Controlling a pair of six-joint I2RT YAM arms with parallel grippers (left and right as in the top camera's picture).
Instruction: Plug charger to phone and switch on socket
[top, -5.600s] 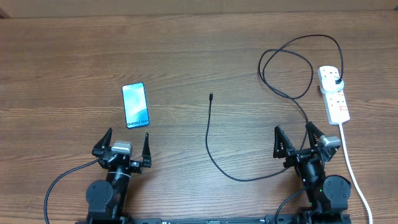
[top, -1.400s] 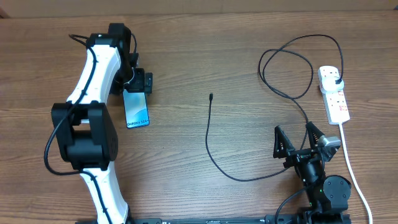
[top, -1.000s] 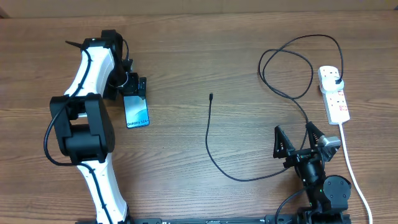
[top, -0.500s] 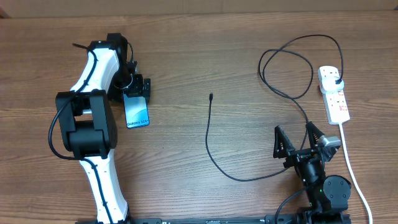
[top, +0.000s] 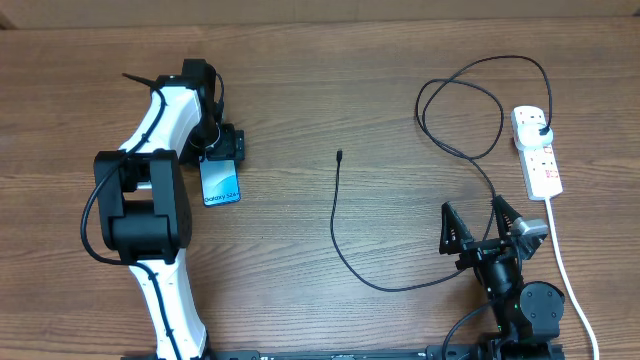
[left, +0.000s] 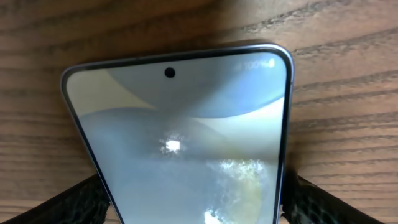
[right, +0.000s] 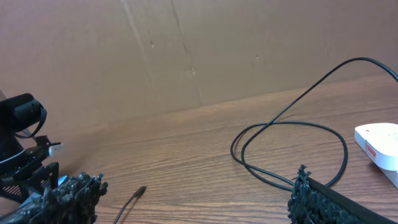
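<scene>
1. Desk (top: 300, 80): brown wood-grain top, carries all items.
2. L arm (top: 160, 110): white/black, reaches out over L side of desk to phone's far end.
3. Charger (top: 335, 230): thin blk cable. It starts centre-desk, curves toward the front edge, runs R, then loops twice near the far R before reaching the socket.
   - Small plug tip (top: 340, 155) lies free on desk and points to the far edge. It is well apart from the phone, to its R.
   - Blk plug (top: 541, 130) sits in the socket's far outlet.
4. Socket (top: 538, 155): white strip w/ red marks, far R. Long axis runs near-to-far w/ slight tilt. Thick white cord (top: 565, 270) leaves its near end toward the front edge. Switch position: cannot tell.
5. Phone (top: 220, 182): flat on desk, L side, screen up and lit blue-teal. Long axis runs near-to-far w/ slight tilt. Text end faces the robot; camera-hole end faces away, under the L hand.
6. L hand (top: 218, 148): straddles the phone's far end. In wrist view its fingers (left: 74, 202) are just beside both long edges, closing but not yet pinching the phone across its width.
7. R hand (top: 485, 235): near front edge, R side, fingers spread wide, holding nothing.
</scene>
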